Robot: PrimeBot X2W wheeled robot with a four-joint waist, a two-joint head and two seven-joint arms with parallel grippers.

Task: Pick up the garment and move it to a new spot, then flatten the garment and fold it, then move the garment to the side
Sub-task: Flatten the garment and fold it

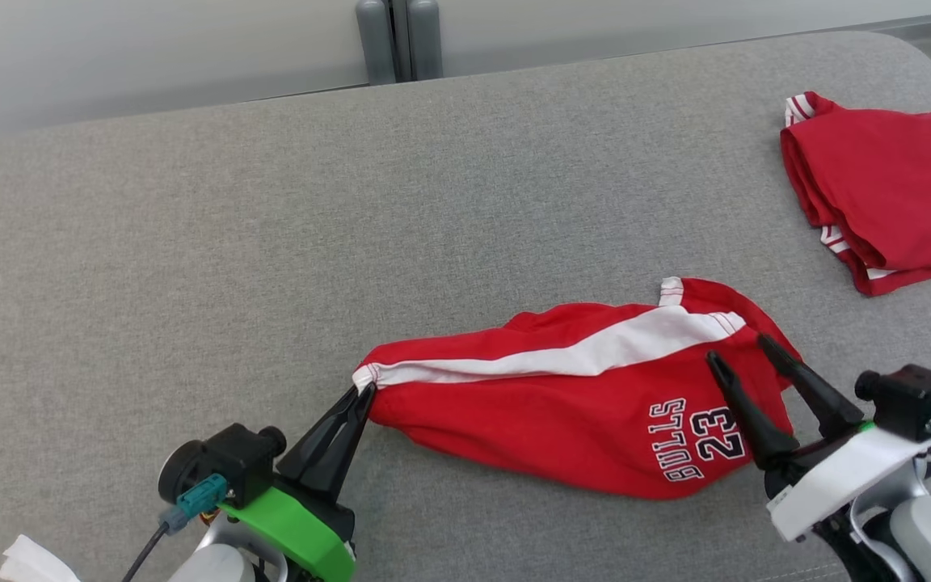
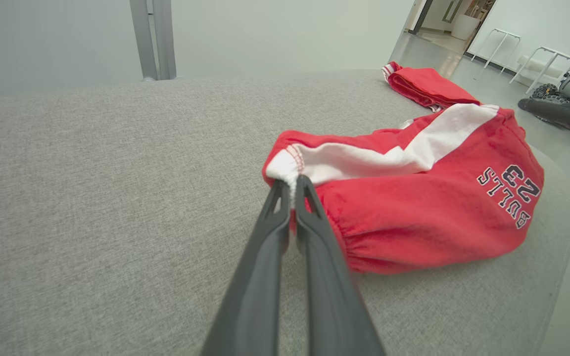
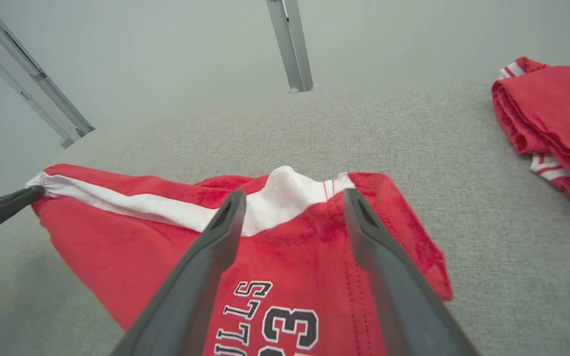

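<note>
Between the two jaws: red shorts point(image 1: 562, 404) held at one end only

Pinched in the left jaws, which are pressed together, is the white-trimmed corner of the crumpled shorts lying on the grey bench point(image 1: 271, 242). The right jaws stand apart over the opposite end, beside the "BULLS 23" print, gripping nothing. Likely trouble: a pull from the left jaws alone would drag and bunch the cloth rather than flatten it. The right jaws, closing here, might catch only one layer and twist the shorts. Beyond the right jaws, well apart, lies a folded red garment point(image 1: 894, 194); a wide sweep could disturb it.
</note>
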